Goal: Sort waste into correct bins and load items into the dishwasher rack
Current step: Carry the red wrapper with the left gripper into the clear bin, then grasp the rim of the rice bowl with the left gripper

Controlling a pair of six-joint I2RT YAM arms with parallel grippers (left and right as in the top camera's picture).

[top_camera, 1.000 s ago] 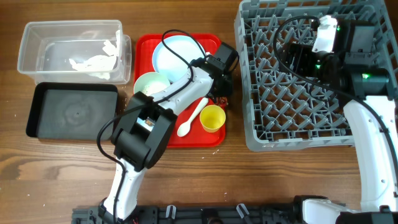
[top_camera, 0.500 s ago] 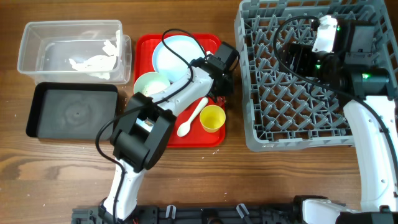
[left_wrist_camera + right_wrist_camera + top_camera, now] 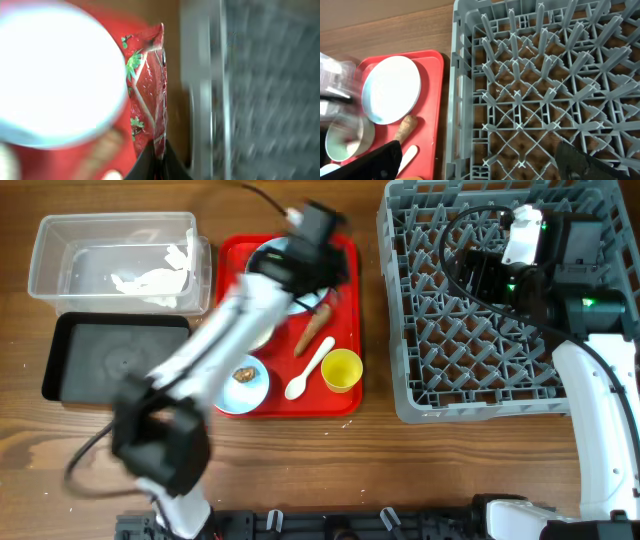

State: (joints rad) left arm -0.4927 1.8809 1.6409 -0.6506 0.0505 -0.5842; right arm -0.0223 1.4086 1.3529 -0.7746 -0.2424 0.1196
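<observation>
Because the left gripper (image 3: 158, 163) pinches only the end of the red snack wrapper (image 3: 147, 85), its slick film could slip free during a fast swing and land on the pale blue plate (image 3: 55, 75). It juts straight from the closed jaws, above the red tray (image 3: 345, 395).

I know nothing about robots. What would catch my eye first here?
The bright red serving tray mid-table, holding a yellow cup, a white spoon and a carrot-like piece. Right of it sits the big grey rack of pegs. The left arm is a blur over the tray, its left gripper pinching a red snack wrapper.
</observation>
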